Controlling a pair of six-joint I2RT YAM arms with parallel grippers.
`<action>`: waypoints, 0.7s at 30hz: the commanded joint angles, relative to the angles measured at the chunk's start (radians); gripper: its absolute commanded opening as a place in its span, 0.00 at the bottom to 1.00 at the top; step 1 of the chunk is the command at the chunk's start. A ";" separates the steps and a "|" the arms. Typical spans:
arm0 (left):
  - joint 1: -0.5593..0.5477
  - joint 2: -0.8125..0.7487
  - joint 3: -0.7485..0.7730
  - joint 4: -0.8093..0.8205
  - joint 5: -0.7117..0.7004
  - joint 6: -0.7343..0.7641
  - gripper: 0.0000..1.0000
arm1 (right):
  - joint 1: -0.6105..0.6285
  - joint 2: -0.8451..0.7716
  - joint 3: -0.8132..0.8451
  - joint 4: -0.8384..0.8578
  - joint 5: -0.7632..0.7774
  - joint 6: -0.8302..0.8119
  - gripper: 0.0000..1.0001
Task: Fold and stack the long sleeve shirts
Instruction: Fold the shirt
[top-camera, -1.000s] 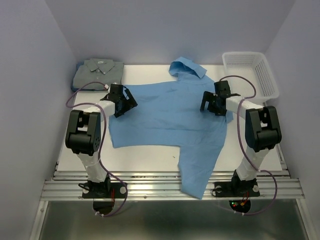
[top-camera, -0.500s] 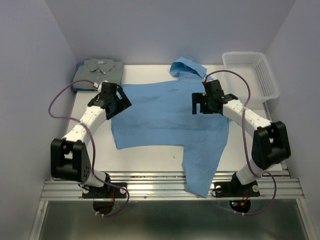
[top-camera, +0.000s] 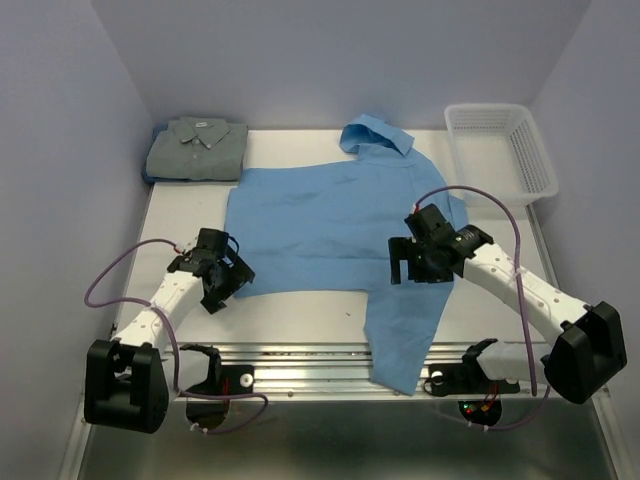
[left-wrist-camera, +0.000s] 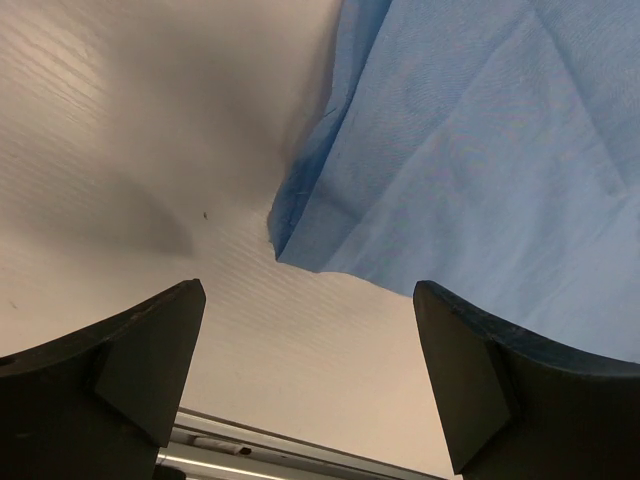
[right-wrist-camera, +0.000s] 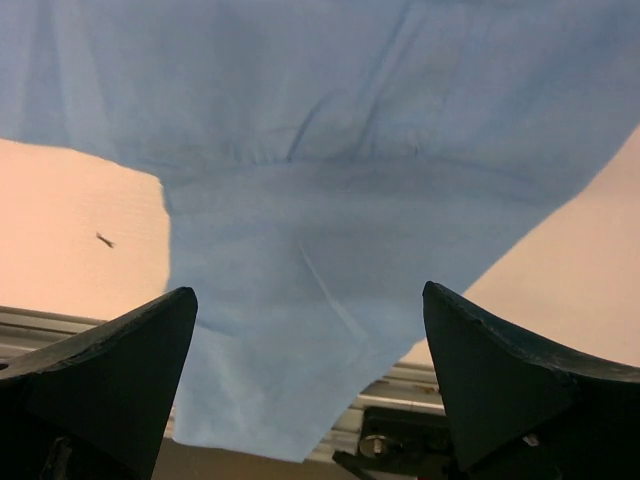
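Observation:
The sky-blue shirt (top-camera: 330, 225) lies spread flat in the middle of the table, collar at the right. One sleeve (top-camera: 400, 335) runs forward and hangs over the front edge. The grey-green shirt (top-camera: 197, 148) lies folded at the back left. My left gripper (top-camera: 232, 283) is open and empty above bare table, just by the blue shirt's near-left corner (left-wrist-camera: 285, 245). My right gripper (top-camera: 408, 262) is open and empty above the blue shirt where the sleeve (right-wrist-camera: 300, 330) begins.
A white mesh basket (top-camera: 500, 150) stands at the back right. The metal rail (top-camera: 300, 365) runs along the table's front edge, with the sleeve draped over it. Purple cables loop beside both arms.
Both arms have drawn back from the shirt's far part toward the front. The left gripper now sits by the near-left corner, the right over the sleeve's root. The shirt lies as before.

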 joint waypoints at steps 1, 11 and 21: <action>0.001 -0.027 -0.043 0.098 0.025 -0.071 0.99 | 0.002 -0.074 -0.041 -0.069 -0.022 0.077 1.00; 0.003 0.193 -0.020 0.149 -0.059 -0.053 0.58 | 0.021 -0.153 -0.055 -0.203 -0.034 0.162 1.00; 0.003 0.168 -0.008 0.201 -0.002 -0.016 0.00 | 0.225 -0.108 -0.098 -0.279 -0.074 0.262 1.00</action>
